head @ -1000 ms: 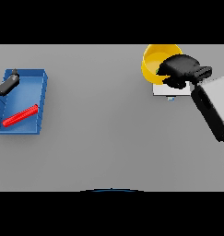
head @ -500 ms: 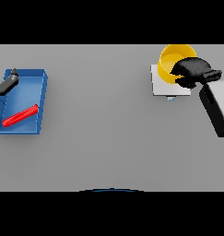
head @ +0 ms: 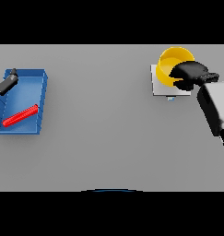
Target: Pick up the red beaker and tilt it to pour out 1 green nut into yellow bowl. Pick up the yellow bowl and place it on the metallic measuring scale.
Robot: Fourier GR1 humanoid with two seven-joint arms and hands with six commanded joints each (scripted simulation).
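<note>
The right hand (head: 191, 74) grips the rim of the one yellow bowl (head: 172, 64), which sits over the single measuring scale (head: 160, 87); judging by this, placement is the step, and release comes next. One red beaker (head: 20, 116) lies in one blue tray (head: 41, 92). The left hand (head: 7, 82) appears relaxed at the tray's corner.

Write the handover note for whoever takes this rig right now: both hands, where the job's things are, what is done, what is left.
Right hand: curled on the near rim of the yellow bowl, holding it.
Left hand: idle at the far left, over the edge of the blue tray; fingers unclear.
Red beaker: lying on its side in the tray.
Bowl is over the scale; whether it rests on it cannot be told. The nut is not visible.
Left: settle the bowl on the scale, release.
</note>
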